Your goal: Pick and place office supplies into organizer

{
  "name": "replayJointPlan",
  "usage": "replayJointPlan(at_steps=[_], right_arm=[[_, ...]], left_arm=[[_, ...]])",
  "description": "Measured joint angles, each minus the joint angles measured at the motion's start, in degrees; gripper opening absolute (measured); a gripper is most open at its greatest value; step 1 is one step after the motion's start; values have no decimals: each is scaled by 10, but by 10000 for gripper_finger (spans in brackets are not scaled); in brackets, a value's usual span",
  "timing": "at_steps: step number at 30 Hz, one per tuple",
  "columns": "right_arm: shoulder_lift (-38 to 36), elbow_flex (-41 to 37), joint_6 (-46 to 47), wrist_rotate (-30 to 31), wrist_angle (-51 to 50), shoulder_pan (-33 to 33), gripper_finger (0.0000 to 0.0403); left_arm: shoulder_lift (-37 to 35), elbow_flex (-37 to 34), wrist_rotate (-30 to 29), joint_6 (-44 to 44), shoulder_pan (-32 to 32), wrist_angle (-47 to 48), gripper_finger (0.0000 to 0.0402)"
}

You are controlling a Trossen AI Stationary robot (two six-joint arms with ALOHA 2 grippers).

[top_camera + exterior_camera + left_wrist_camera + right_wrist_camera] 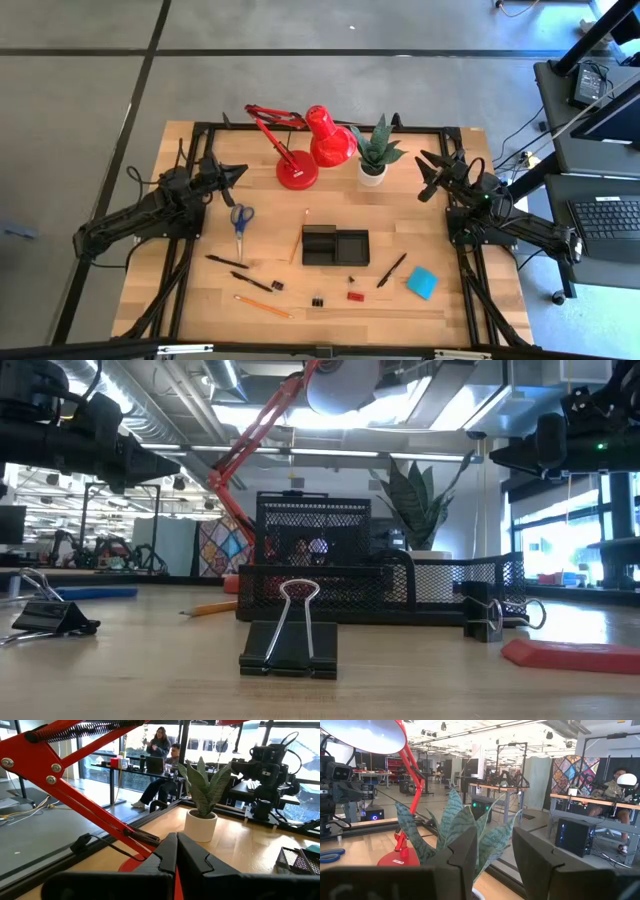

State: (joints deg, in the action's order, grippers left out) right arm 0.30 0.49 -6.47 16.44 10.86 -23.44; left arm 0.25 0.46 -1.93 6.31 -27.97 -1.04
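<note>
Both arms sit folded back at the far corners of the counter (420, 310), neither one near the supplies. The left claw (238, 172) hovers up by the red lamp (310, 150), its fingers (167, 855) pressed together with nothing between them. The right claw (428, 172) hangs beside the potted plant (375, 150), its fingers (462, 855) parted about halfway and empty.

The organizer (335, 245) rests mid-counter, a black mesh tray. The scissors (240, 222) lie to its left, with pens (228, 262) and a pencil (262, 306) nearer the front edge. A binder clip (318, 300) and red eraser (355, 295) lie just in front of the tray, the blue note pad (421, 282) to its right.

I can make out no readable writing or labels anywhere.
</note>
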Motion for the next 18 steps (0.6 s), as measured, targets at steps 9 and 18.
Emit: replayJointPlan(at_steps=[9, 18], right_arm=[[0, 0, 0, 0, 0, 0, 128], [0, 0, 0, 0, 0, 0, 128]], left_arm=[[0, 0, 0, 0, 0, 0, 4], [0, 0, -16, -30, 0, -5, 4]])
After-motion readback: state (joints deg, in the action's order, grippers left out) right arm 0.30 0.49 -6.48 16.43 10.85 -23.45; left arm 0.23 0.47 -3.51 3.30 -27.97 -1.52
